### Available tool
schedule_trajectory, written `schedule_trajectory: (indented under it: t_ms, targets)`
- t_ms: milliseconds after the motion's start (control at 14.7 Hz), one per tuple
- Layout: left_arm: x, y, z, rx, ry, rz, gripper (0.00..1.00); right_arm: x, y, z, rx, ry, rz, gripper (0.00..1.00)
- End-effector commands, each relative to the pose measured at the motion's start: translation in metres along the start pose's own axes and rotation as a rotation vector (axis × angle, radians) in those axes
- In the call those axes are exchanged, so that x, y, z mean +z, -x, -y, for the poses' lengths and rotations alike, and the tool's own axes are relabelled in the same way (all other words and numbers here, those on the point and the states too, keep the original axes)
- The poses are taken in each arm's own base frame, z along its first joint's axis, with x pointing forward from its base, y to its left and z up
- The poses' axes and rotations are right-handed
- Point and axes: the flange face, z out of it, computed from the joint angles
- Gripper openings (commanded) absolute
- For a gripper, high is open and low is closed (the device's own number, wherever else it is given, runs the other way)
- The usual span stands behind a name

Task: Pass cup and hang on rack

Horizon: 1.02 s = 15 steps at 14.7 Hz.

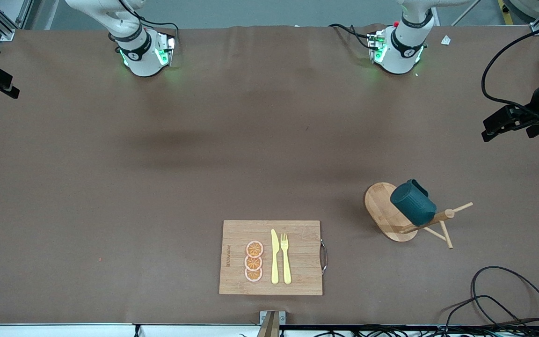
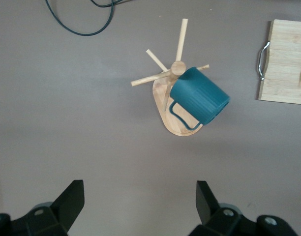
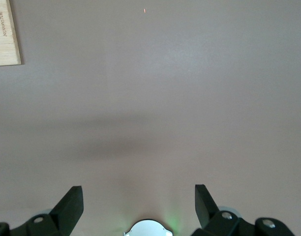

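The dark teal cup [image 1: 412, 202] hangs tilted on the light wooden rack [image 1: 382, 206], toward the left arm's end of the table. In the left wrist view the cup [image 2: 199, 96] has its handle clear of the pegs beside the rack's post [image 2: 178, 68], above the oval base. My left gripper [image 2: 139, 196] is open and holds nothing, up over bare table, well apart from the rack. My right gripper [image 3: 138, 196] is open and holds nothing too, high over the table. Both grippers show in the front view.
A wooden cutting board [image 1: 302, 234] near the front edge carries a yellow knife [image 1: 274, 256], a fork [image 1: 286, 257] and three orange slices [image 1: 254, 261]. Black cables [image 1: 508, 299] loop by the corner at the left arm's end. My black left gripper juts in at that end's edge.
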Motion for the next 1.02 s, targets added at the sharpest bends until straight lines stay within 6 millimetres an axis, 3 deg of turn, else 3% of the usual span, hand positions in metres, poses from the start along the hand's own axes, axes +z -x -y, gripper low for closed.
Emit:
schedule_trajectory:
  t_ms: [0, 544, 951]
  targets:
    - [-0.002, 0.016, 0.006, 0.032, -0.006, -0.027, 1.00, 0.000, 0.007, 0.001, -0.010, -0.002, -0.002, 1.00]
    - [-0.005, 0.017, 0.004, 0.044, 0.022, -0.030, 1.00, 0.000, 0.007, 0.001, -0.010, -0.002, -0.002, 1.00]
    - [-0.003, 0.016, 0.015, -0.001, 0.063, -0.022, 1.00, 0.000, 0.007, 0.002, -0.011, -0.001, 0.000, 1.00]
